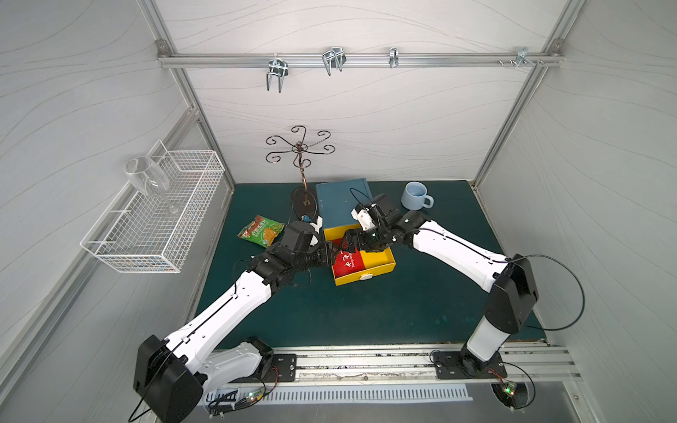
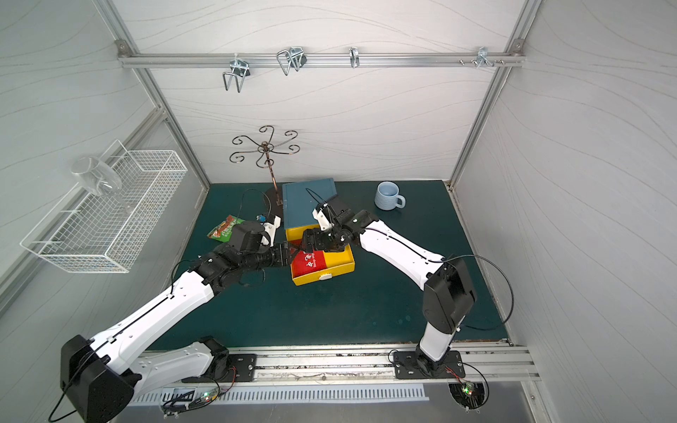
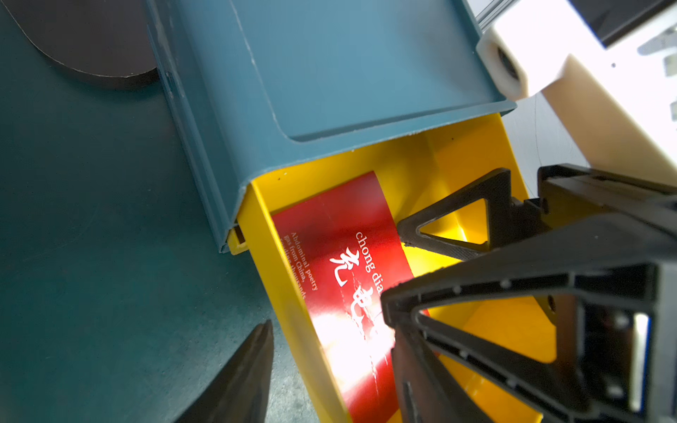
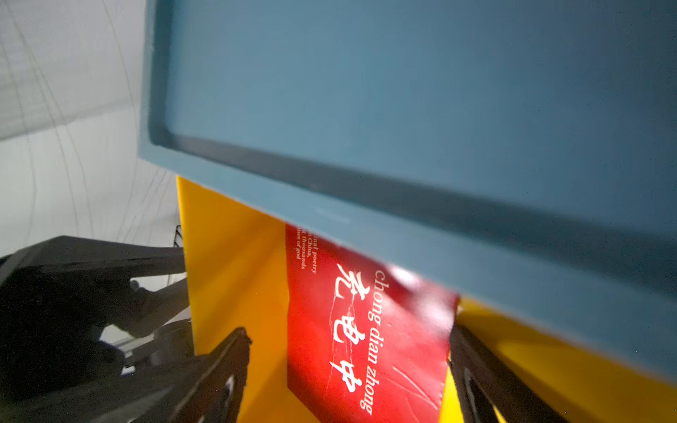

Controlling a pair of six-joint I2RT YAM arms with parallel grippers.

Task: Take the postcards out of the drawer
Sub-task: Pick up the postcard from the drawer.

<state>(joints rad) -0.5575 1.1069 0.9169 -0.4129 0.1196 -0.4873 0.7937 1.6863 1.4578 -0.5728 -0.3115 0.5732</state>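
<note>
Room: white panelled booth on an aluminium frame, with a dark green mat (image 1: 366,315) as the work surface.
Counts, task: one blue cabinet (image 1: 337,205); one yellow drawer (image 1: 348,281), pulled out toward the front; one postcard (image 1: 346,262) face showing. Cannot tell if more lie under it.
Counts, rest: one snack packet (image 1: 261,230), one mug (image 1: 415,196), one hook stand (image 1: 300,154), one wine glass (image 1: 146,179) in one wire basket (image 1: 198,205) on the left wall, and four rail hooks (image 1: 333,58).
Postcard: red with white characters. It lies flat on the drawer floor, in the drawer's left half, with its far end near the cabinet mouth.
Left arm: my forearm runs diagonally up from the front-left base. The wrist is roughly level and points at the drawer's left side.
Left gripper (image 3: 326,316): about half spread and astride the drawer's left wall. One finger is outside over the mat and the other is inside above the card. It grips nothing.
Right arm: my upper link stands upright at the front-right base and the forearm slants back-left. The wrist sits by the cabinet mouth.
Right gripper (image 4: 350,333): spread wide and dipped into the drawer, with one finger on each side of the card. It has not closed on it.
</note>
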